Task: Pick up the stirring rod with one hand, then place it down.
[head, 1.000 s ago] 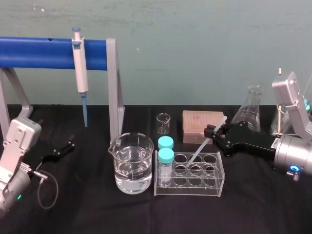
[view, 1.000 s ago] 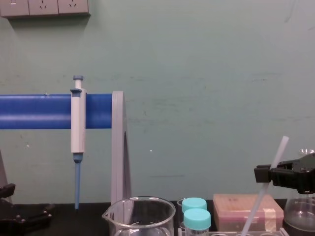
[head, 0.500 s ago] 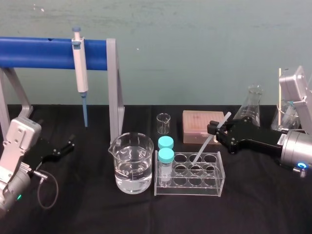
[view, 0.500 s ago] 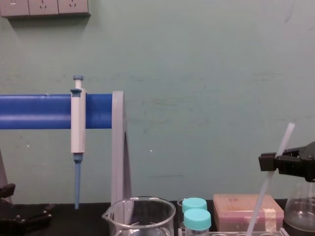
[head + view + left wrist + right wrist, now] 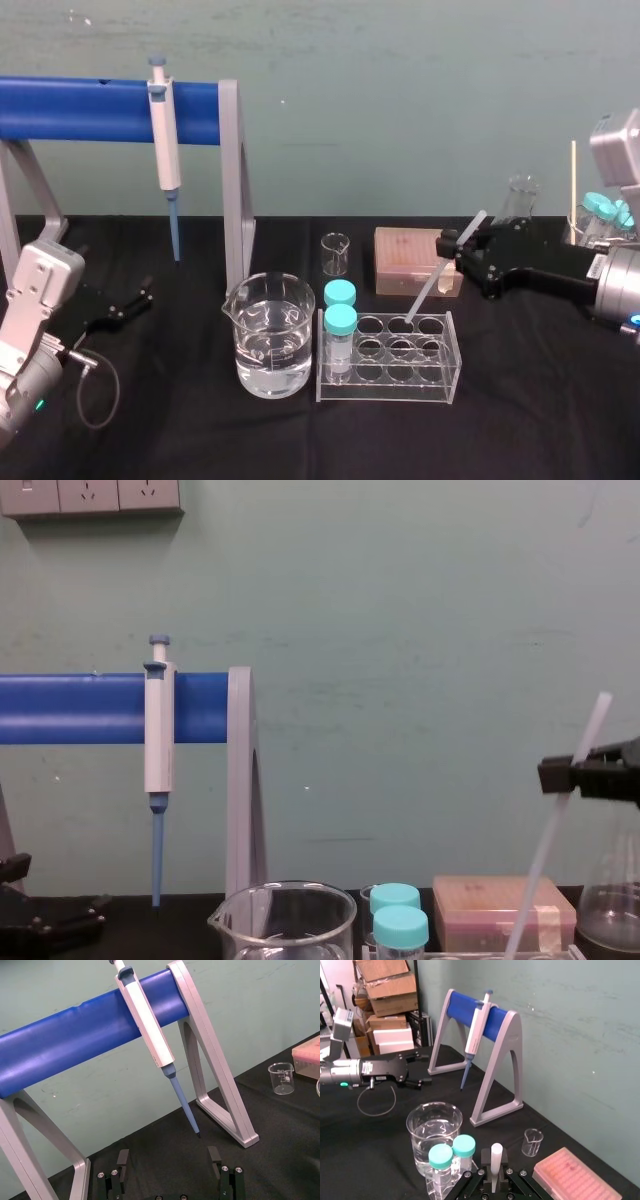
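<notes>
The stirring rod [image 5: 428, 288] is a thin whitish stick, tilted, with its upper end toward the right. My right gripper [image 5: 455, 246] is shut on its upper part, at the right above the black table. The rod's lower end hangs over the back row of the clear tube rack [image 5: 390, 387]. In the chest view the rod [image 5: 549, 842] slants up through the right gripper [image 5: 562, 776]. The right wrist view shows the rod's end [image 5: 496, 1159] between the fingers. My left gripper [image 5: 136, 299] rests open at the far left, its fingers [image 5: 122, 1159] wide apart.
A water-filled beaker [image 5: 268, 337] stands left of the rack, and two teal-capped vials [image 5: 340, 320] sit in its left holes. Behind are a small beaker [image 5: 336, 253], a pink tip box [image 5: 408, 258] and a flask [image 5: 517, 200]. A pipette [image 5: 164, 140] hangs on the blue stand [image 5: 80, 108].
My right gripper has moved right and upward with the rod. The rod's lower end has slid from the rack's middle toward its back row. The left arm has stayed still.
</notes>
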